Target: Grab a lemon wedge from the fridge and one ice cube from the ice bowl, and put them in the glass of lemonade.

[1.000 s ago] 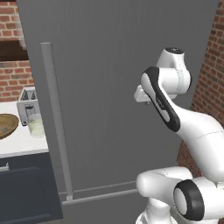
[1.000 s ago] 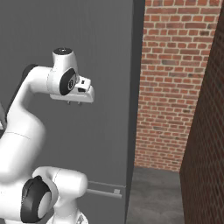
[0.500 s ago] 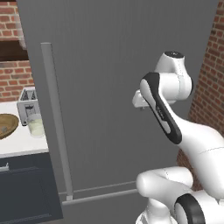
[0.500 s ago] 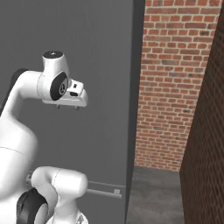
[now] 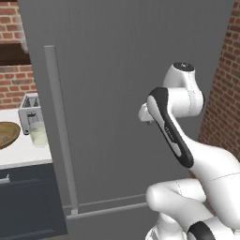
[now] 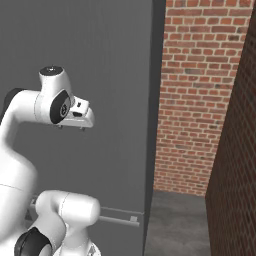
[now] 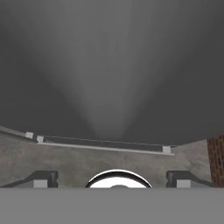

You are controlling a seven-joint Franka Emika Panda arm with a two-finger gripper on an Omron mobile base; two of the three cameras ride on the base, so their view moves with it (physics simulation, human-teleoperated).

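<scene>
The fridge (image 5: 117, 93) stands shut, its matte grey door face spanning the left base view, with a long vertical bar handle (image 5: 60, 131) along its left side. The gripper (image 7: 112, 178) hangs close in front of the door, pointing downward; in the hand view its two finger tips (image 7: 41, 178) sit wide apart at the lower corners, fully spread with nothing between them. The same view looks down the door face to a horizontal bar handle (image 7: 103, 144) low on the fridge and the grey floor (image 7: 65, 159) below. On the white counter (image 5: 23, 152) left of the fridge, the glass of lemonade (image 5: 38, 133) stands just in front of a toaster (image 5: 29, 110). The ice bowl (image 5: 7, 134) sits just left of the glass, partly cut off by the picture edge; its contents cannot be made out. A brick wall (image 6: 200, 100) rises right of the fridge.
</scene>
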